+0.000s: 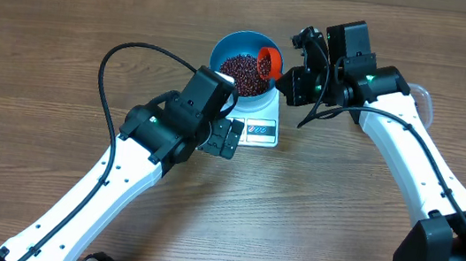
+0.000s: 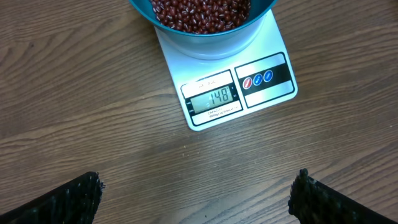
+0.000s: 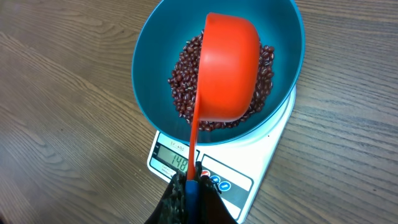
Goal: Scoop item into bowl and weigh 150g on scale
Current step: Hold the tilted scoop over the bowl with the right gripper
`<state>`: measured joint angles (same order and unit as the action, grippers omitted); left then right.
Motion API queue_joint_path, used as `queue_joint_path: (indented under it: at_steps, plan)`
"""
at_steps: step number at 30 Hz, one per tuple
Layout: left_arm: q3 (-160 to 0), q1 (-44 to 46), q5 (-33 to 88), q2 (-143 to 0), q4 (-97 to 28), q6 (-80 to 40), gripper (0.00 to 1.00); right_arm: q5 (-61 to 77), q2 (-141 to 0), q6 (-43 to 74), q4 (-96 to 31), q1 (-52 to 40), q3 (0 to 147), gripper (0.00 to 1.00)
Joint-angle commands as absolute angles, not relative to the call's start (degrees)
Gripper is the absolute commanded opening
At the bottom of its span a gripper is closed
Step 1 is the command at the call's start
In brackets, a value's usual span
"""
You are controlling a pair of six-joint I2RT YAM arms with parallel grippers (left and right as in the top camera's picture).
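Note:
The blue bowl (image 1: 243, 63) sits on the white scale (image 1: 258, 126), holding a heap of dark red beans (image 1: 242, 72). The display (image 2: 213, 98) reads 148. My right gripper (image 3: 191, 186) is shut on the blue-tipped handle of the red scoop (image 3: 227, 68), which is tipped over above the bowl (image 3: 152, 62) and its beans (image 3: 183, 84). My left gripper (image 2: 198, 196) hangs open over bare table in front of the scale (image 2: 273, 50), with nothing between its fingers (image 2: 74, 199). The bowl (image 2: 205, 38) and beans (image 2: 199, 12) show at the top of the left wrist view.
A clear plastic tub's edge (image 1: 426, 98) peeks out behind the right arm. Black cables loop off both arms over the wooden table (image 1: 46, 54).

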<state>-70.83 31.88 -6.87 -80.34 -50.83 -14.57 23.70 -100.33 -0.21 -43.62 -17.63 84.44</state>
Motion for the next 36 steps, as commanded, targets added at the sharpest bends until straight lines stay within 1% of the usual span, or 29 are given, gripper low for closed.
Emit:
queue_joint_path:
  at_steps: [1, 19, 22, 26, 36]
  plan:
    - [-70.41, 31.88, -6.76, -79.94, -50.76, -13.69, 1.0, 23.59, -98.7, -0.19, -43.4, -17.52, 85.95, 0.04]
    - [-70.41, 31.88, -6.76, -79.94, -50.76, -13.69, 1.0, 25.47, -98.7, -0.21, -43.46, -17.52, 85.95, 0.04]
    - [-70.41, 31.88, -6.76, -79.94, -50.76, -13.69, 1.0, 28.51, -98.7, -6.22, -44.49, -17.8, 85.95, 0.04]
    - [-70.41, 31.88, -6.76, -79.94, -50.76, -13.69, 1.0, 25.76, -98.7, -1.23, -44.1, -17.67, 85.95, 0.04]
    - [-70.41, 31.88, -6.76, -79.94, -50.76, -13.69, 1.0, 25.76, -98.7, -1.28, -44.14, -17.56, 85.95, 0.04]
